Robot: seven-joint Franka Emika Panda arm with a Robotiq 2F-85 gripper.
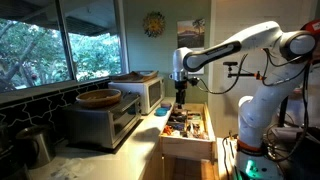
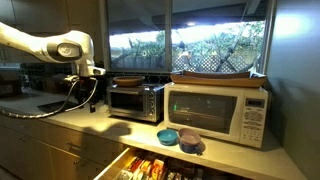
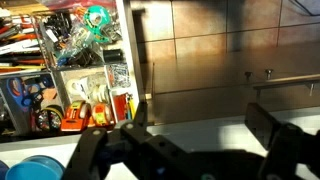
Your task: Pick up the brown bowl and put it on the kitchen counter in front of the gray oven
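Note:
The brown bowl (image 1: pixel 98 98) sits on top of the gray oven (image 1: pixel 100 122) in both exterior views, and it is also seen on the oven (image 2: pixel 135 102) as a shallow round shape (image 2: pixel 128 80). The pale kitchen counter (image 1: pixel 135 135) (image 2: pixel 105 125) runs in front of the oven. My gripper (image 1: pixel 180 100) hangs in the air, away from the bowl, over the counter edge, beside an open drawer. In the wrist view my gripper (image 3: pixel 190 150) is open and empty, with bare counter between the fingers. The bowl is out of the wrist view.
A white microwave (image 2: pixel 215 112) stands beside the oven, with a wooden board (image 2: pixel 220 78) on top. Small blue dishes (image 2: pixel 170 135) lie on the counter. An open drawer (image 1: pixel 186 125) full of clutter (image 3: pixel 70 60) sticks out below. A kettle (image 1: pixel 35 145) stands at the counter's near end.

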